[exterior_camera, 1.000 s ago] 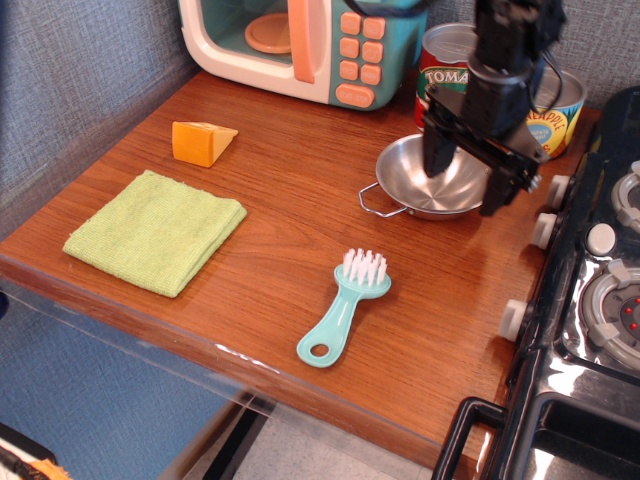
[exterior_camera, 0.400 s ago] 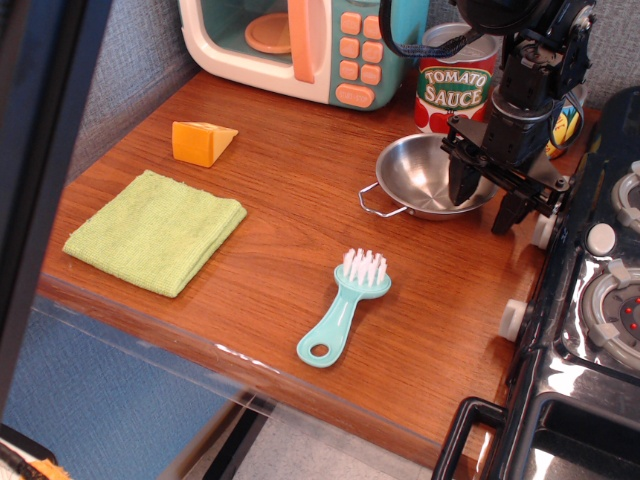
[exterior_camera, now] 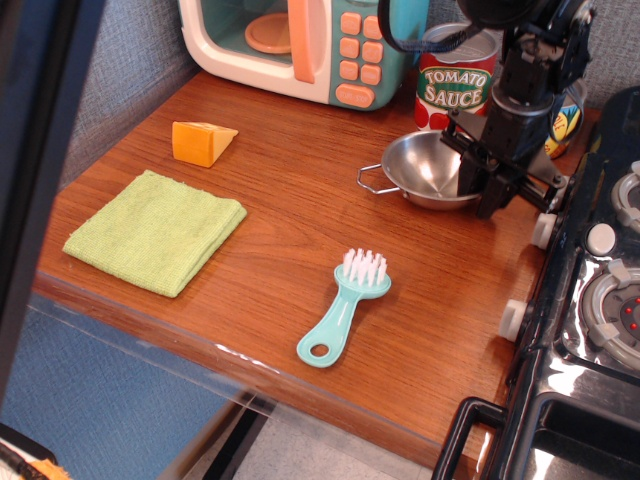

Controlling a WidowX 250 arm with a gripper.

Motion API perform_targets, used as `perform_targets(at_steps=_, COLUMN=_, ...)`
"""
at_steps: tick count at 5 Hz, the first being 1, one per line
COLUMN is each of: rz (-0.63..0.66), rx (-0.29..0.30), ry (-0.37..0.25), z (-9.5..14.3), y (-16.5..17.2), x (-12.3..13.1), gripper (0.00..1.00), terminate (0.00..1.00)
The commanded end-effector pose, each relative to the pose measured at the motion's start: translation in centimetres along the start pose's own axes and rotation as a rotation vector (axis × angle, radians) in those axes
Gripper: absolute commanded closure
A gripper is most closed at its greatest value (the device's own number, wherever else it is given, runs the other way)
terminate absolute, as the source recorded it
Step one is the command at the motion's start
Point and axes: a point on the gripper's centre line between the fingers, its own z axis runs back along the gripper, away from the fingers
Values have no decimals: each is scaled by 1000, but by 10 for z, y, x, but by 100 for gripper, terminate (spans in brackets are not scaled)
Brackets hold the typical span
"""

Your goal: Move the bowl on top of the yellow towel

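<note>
The small shiny steel bowl (exterior_camera: 422,168) with wire loop handles is at the back right of the wooden table, raised a little and tilted. My black gripper (exterior_camera: 480,193) comes down from above and is shut on the bowl's right rim, one finger inside and one outside. The yellow-green towel (exterior_camera: 155,231) lies flat and folded at the front left of the table, far to the left of the bowl, with nothing on it.
An orange cheese wedge (exterior_camera: 203,141) lies behind the towel. A teal brush (exterior_camera: 345,305) lies between the bowl and the front edge. A toy microwave (exterior_camera: 300,40), a tomato sauce can (exterior_camera: 455,85) and a pineapple can (exterior_camera: 566,115) stand at the back. A black stove (exterior_camera: 590,300) borders the right side. A dark blurred bar (exterior_camera: 40,150) covers the left edge.
My gripper moved from over the bowl to its right rim and closed on it. The bowl has since risen slightly and shifted back-left, tilting.
</note>
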Motion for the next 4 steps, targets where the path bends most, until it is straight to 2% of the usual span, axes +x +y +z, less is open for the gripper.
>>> perform_targets(at_steps=1, rz=20, rx=-2, ry=-192, z=85, y=24, x=6, gripper=100, terminate=0)
perform_targets(at_steps=2, rz=23, rx=15, ry=-207, z=122, y=44, x=-22, gripper=100, terminate=0)
perform_targets(at_steps=3, rz=45, rx=65, ry=-147, z=138, y=67, x=-71, gripper=100, terminate=0)
perform_targets(at_steps=4, rz=159, rx=92, ry=-109, z=140, y=88, x=-133, gripper=100, terminate=0)
